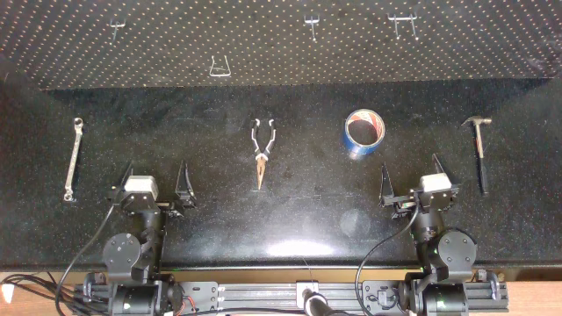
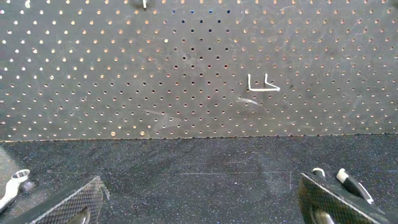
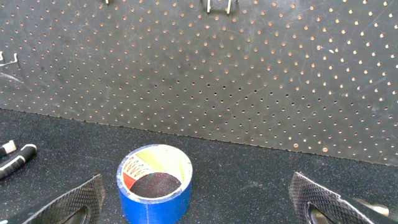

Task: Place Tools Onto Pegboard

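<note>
Right gripper [image 1: 409, 164] is sitting, jaws apart; tape roll [image 1: 365, 133] is lying just ahead, slightly inboard (right arm nearer).

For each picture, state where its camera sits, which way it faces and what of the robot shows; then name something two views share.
Top view: fixed above the table, looking down; both arms stand along the bottom edge, left gripper and right gripper open.
Left wrist view: on the left wrist, facing the pegboard; its own fingers show.
Right wrist view: on the right wrist, facing the pegboard past the tape roll; its own fingers show.
Shared: both wrist views catch the pliers handles.
</note>
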You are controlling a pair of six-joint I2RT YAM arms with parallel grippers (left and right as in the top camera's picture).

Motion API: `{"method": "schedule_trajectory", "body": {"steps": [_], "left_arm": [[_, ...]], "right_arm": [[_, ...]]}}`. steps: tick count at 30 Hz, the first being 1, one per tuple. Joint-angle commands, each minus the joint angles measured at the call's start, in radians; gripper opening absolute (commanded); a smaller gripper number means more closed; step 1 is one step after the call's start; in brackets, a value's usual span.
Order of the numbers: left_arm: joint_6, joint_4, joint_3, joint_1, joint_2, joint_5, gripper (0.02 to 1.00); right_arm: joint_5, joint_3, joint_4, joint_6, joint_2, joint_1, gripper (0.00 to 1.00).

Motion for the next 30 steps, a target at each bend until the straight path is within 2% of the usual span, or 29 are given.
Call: {"method": "schedule_trajectory", "body": {"steps": [1, 3, 4, 5, 6, 7, 8, 9, 11, 13, 14, 15, 16, 17, 19, 21, 24, 26, 30], "left_arm": [[-0.016, -0.013, 0.000, -0.003, -0.008, -0.021, 0.993], [-0.079, -0.121, 0.071, 0.009, 0.021, -0.022, 0.996], [-0.125, -0.395, 0.328, 0.017, 0.173, -0.043, 0.993], [-0.132, -0.617, 0.597, 0.017, 0.348, -0.129, 0.993], [-0.131, -0.855, 0.908, 0.016, 0.552, -0.306, 0.993], [-0.129, -1.019, 1.105, 0.016, 0.684, -0.454, 0.993], [0.028, -1.217, 1.368, 0.016, 0.869, -0.560, 0.993], [0.133, -1.277, 1.468, 0.016, 0.951, -0.518, 0.993], [0.343, -1.382, 1.607, 0.045, 1.151, -0.277, 0.996], [0.353, -1.416, 1.567, 0.181, 1.250, -0.131, 0.993], [0.353, -1.413, 1.530, 0.287, 1.280, -0.049, 0.993], [0.353, -1.412, 1.498, 0.382, 1.294, -0.014, 0.993], [0.381, -1.408, 1.434, 0.500, 1.302, -0.014, 0.993], [0.470, -1.385, 1.357, 0.568, 1.302, -0.014, 0.993], [0.610, -1.259, 1.192, 0.589, 1.303, -0.050, 0.996], [0.665, -1.104, 1.062, 0.594, 1.320, -0.105, 0.993], [0.723, -1.054, 1.082, 0.654, 1.421, -0.119, 0.993], [0.724, -1.052, 1.178, 0.723, 1.574, -0.077, 0.993], [0.806, -1.100, 1.367, 0.764, 1.747, -0.056, 0.993]], "right_arm": [[0.002, -0.003, -0.006, 0.008, -0.012, 0.006, 0.976], [0.002, -0.003, -0.006, 0.008, -0.012, 0.006, 0.976], [0.002, -0.003, -0.006, 0.008, -0.012, 0.006, 0.976], [0.002, -0.003, -0.006, 0.008, -0.012, 0.006, 0.976], [0.002, -0.003, -0.006, 0.008, -0.012, 0.006, 0.976], [0.002, -0.003, -0.006, 0.008, -0.012, 0.006, 0.974], [0.002, -0.003, -0.006, 0.008, -0.012, 0.006, 0.976], [0.002, -0.003, -0.006, 0.008, -0.012, 0.006, 0.976], [0.002, -0.003, -0.006, 0.008, -0.012, 0.006, 0.974], [0.002, -0.003, -0.006, 0.008, -0.012, 0.006, 0.974], [0.002, -0.003, -0.006, 0.008, -0.012, 0.006, 0.976], [0.002, -0.003, -0.006, 0.008, -0.012, 0.006, 0.974], [0.002, -0.003, -0.006, 0.008, -0.012, 0.006, 0.976], [0.002, -0.003, -0.006, 0.008, -0.012, 0.006, 0.974], [0.002, -0.003, -0.006, 0.008, -0.012, 0.006, 0.976], [0.002, -0.003, -0.006, 0.008, -0.012, 0.006, 0.976], [0.002, -0.003, -0.006, 0.008, -0.012, 0.006, 0.976], [0.002, -0.003, -0.006, 0.008, -0.012, 0.006, 0.976], [0.002, -0.003, -0.006, 0.008, -0.012, 0.006, 0.976]]}}
